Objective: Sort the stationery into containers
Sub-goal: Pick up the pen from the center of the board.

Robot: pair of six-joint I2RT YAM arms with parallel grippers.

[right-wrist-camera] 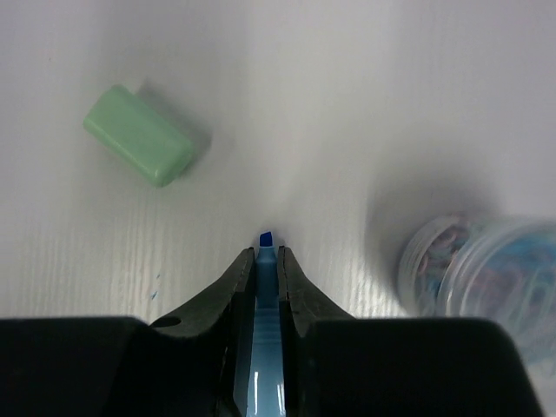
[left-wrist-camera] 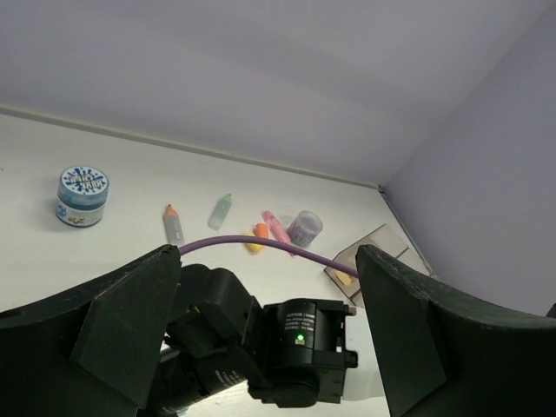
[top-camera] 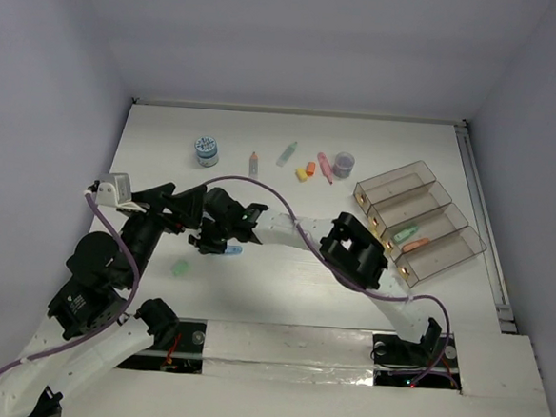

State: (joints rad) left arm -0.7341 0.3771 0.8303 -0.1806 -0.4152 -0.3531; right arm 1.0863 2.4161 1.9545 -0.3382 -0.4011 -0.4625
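"Right wrist view: right gripper [right-wrist-camera: 267, 254] status?"
"Clamped on blue pen [right-wrist-camera: 268, 373], over the counter [right-wrist-camera: 347, 104], near green eraser [right-wrist-camera: 141, 135]. Left gripper [left-wrist-camera: 268, 256]: jaws spread wide. Organiser tray [top-camera: 420, 223] well apart, far right."

Two arms [top-camera: 113, 254]: black joint housings [top-camera: 98, 263] with white link tubes [top-camera: 286, 230] between. Purple cable [top-camera: 251, 179] run along each, red wire ends [top-camera: 195, 339] at the bases [top-camera: 406, 351], green status light [left-wrist-camera: 301, 337] on a black wrist block [left-wrist-camera: 300, 356]. Fingers [right-wrist-camera: 228, 287] matte black, tapering to rounded tips; small white print [top-camera: 73, 301] on one housing.
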